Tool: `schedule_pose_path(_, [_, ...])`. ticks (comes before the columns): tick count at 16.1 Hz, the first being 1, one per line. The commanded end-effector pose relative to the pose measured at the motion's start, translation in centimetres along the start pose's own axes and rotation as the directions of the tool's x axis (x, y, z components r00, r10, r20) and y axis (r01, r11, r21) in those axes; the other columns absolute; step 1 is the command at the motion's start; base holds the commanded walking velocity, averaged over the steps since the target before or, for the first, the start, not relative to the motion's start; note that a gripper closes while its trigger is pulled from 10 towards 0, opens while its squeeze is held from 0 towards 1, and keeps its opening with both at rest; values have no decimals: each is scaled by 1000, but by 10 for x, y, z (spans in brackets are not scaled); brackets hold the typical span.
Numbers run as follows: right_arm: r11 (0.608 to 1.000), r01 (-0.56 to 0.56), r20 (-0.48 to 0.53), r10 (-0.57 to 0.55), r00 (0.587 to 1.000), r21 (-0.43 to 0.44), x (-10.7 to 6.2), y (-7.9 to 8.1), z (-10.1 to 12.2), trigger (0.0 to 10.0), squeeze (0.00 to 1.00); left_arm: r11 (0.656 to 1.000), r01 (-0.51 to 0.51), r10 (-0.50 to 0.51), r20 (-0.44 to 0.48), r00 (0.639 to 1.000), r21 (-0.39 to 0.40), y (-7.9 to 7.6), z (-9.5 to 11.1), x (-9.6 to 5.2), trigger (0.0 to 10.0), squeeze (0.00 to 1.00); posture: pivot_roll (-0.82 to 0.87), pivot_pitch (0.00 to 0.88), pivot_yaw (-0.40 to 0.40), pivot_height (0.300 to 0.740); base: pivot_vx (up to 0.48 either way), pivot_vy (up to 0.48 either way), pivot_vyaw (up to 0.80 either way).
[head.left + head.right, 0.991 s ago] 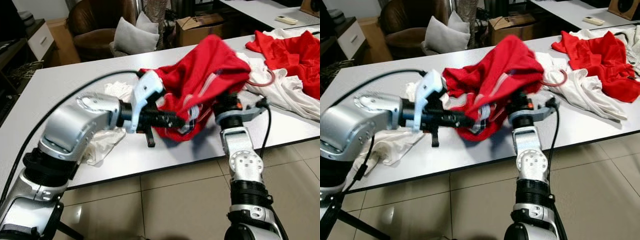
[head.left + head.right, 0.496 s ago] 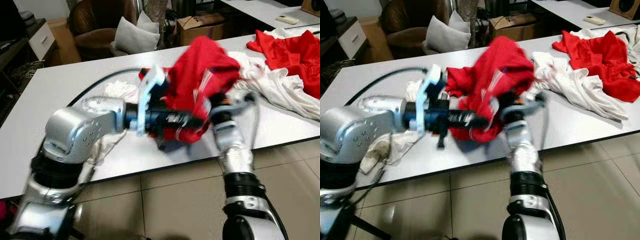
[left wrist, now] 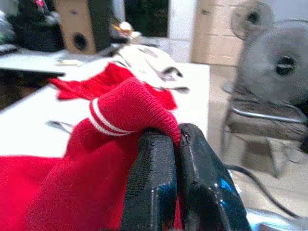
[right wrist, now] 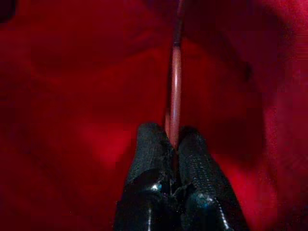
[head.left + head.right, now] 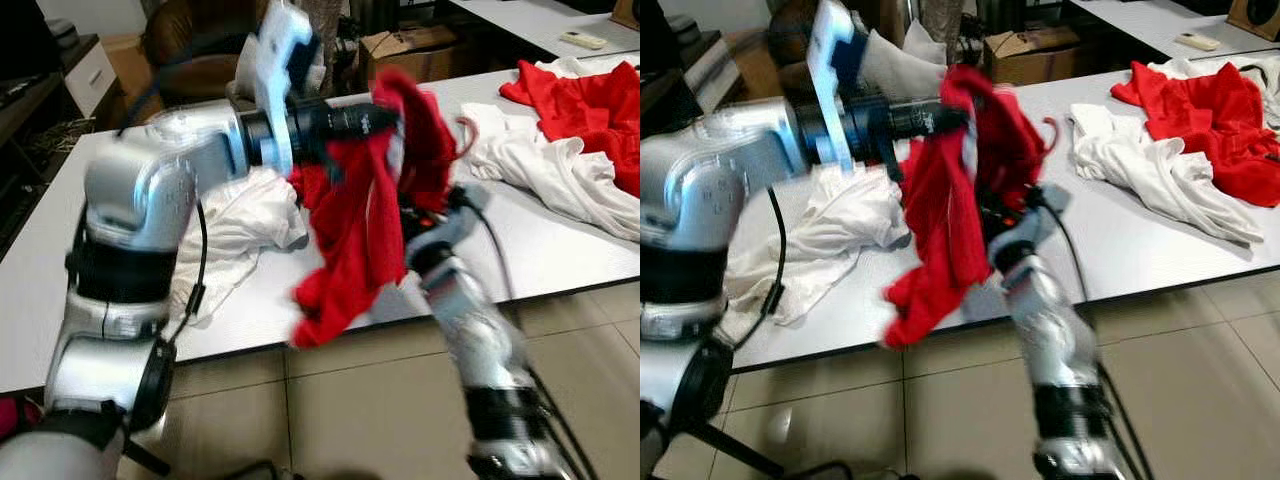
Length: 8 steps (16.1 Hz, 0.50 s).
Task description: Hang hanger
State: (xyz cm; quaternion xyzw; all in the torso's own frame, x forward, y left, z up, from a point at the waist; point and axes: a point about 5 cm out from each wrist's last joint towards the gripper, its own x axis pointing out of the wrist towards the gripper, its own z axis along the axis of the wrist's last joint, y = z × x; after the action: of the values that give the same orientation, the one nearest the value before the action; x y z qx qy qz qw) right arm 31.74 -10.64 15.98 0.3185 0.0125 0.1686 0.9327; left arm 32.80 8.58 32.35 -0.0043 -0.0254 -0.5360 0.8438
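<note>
Two grippers hold your load above the table (image 5: pixel 560 250): the left gripper (image 3: pixel 177 139) is clamped on the red shirt (image 5: pixel 360 230), and inside that shirt the right gripper (image 4: pixel 172 137) pinches the hanger (image 4: pixel 175 72).

No readable text, labels, brands or numbers anywhere.

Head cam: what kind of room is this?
Probably a lived-in home or workroom used for laundry sorting: a long white table strewn with red and white clothes, a brown armchair with a cushion, and a cardboard box behind.
</note>
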Motion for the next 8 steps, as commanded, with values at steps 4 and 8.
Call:
schedule_pose_path(4, [984, -165, -224, 147, 964, -68, -17, 26, -20, 10000, 0, 989, -142, 135, 116, 984, 51, 18, 30, -7, 0, 0, -60, 0, 145, 740, 0, 0, 0])
schedule_pose_path(8, [978, -203, -93, 207, 974, 57, -21, 40, 10, 10000, 0, 990, -114, 119, -55, 991, 85, 13, 5, -11, 0, 0, -67, 0, 127, 740, 0, 0, 0])
